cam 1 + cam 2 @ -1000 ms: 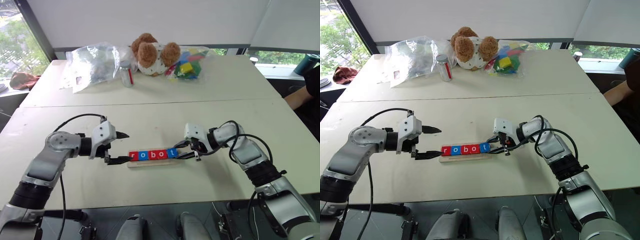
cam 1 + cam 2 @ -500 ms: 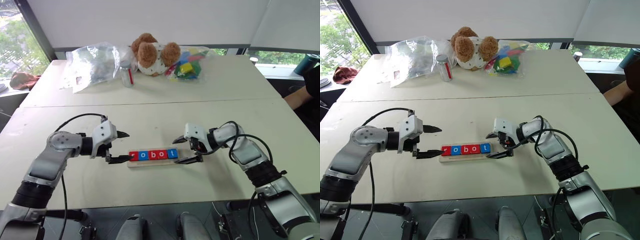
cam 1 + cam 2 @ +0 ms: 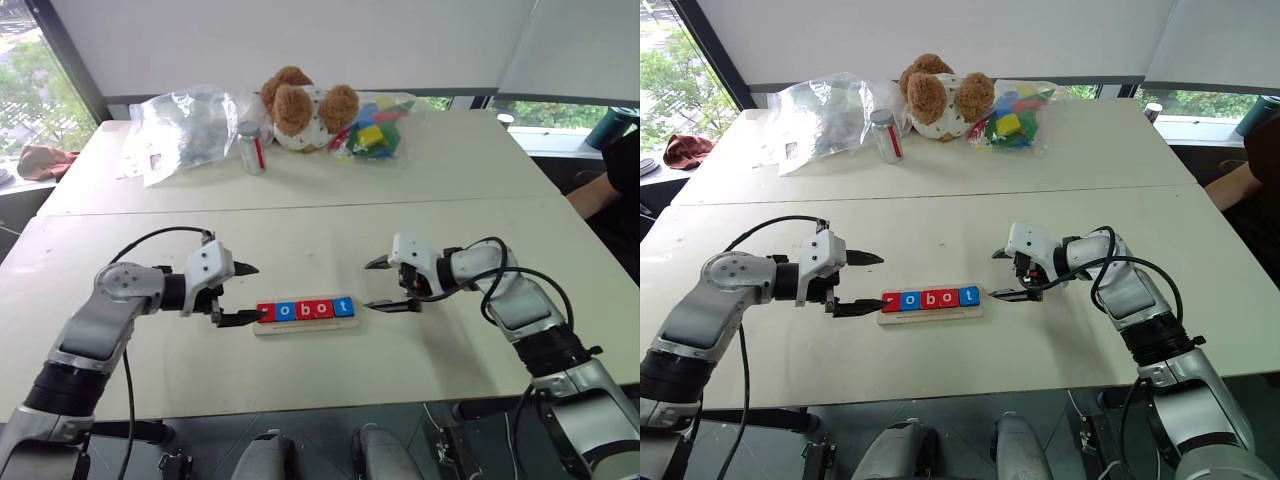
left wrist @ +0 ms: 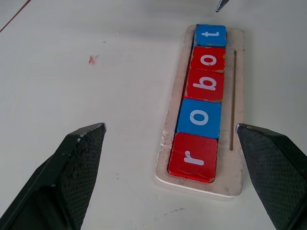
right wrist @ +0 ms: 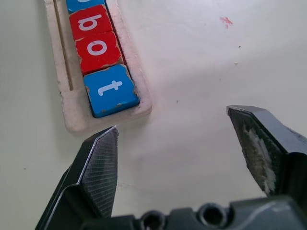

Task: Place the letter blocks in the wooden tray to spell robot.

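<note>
Five letter blocks lie in a row in the wooden tray on the near table. They read r, o, b, o, t, coloured red, blue, red, red, blue. My left gripper stands open at the tray's left end, with nothing between its fingers. Just right of the tray's other end my right gripper is open and empty, a short gap from the t block.
On the far table sit a teddy bear, a clear plastic bag, a small jar and a bag of coloured toy blocks. A person's arm shows at the right edge.
My right gripper has opened and drawn back to the right, away from the t block. The left gripper and the blocks have stayed put.
</note>
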Action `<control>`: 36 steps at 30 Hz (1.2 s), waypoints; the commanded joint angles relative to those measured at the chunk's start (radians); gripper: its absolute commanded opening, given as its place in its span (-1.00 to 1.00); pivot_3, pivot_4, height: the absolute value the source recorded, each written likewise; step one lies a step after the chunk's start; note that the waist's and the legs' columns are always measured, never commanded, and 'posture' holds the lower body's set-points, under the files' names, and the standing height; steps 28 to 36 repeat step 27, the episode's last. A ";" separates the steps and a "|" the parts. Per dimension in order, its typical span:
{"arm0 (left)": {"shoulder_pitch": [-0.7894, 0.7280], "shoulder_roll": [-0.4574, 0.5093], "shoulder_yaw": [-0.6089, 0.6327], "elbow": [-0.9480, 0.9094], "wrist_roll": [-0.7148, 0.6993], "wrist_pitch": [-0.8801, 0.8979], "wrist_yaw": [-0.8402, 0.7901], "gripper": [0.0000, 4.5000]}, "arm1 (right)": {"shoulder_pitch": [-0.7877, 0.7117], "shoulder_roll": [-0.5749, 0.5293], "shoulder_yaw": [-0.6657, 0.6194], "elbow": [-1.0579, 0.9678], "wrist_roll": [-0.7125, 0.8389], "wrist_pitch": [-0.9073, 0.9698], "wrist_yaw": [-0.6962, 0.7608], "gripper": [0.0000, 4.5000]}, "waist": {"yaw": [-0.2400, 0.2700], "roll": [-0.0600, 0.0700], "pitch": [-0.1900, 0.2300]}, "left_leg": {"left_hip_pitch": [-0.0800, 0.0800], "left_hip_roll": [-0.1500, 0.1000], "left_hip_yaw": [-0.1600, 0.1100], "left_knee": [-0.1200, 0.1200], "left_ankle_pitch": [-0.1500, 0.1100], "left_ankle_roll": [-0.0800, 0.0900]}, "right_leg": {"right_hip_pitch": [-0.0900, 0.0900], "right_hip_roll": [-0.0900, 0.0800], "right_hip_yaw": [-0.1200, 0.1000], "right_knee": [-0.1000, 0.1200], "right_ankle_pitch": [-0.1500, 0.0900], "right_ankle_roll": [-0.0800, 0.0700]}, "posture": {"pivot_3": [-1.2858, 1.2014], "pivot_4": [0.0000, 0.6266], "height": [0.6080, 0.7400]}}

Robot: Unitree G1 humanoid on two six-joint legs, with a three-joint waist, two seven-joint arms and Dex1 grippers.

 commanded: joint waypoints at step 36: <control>0.434 0.143 0.398 -0.184 -0.179 0.147 0.050 1.00 | 0.394 -0.244 -0.363 -0.542 0.329 0.598 -0.060 0.74 | 0.003 0.000 0.000 | 0.000 0.001 -0.001 -0.003 -0.001 0.001 | 0.001 -0.002 0.000 -0.004 0.000 0.000 | 0.03 -0.52 1.00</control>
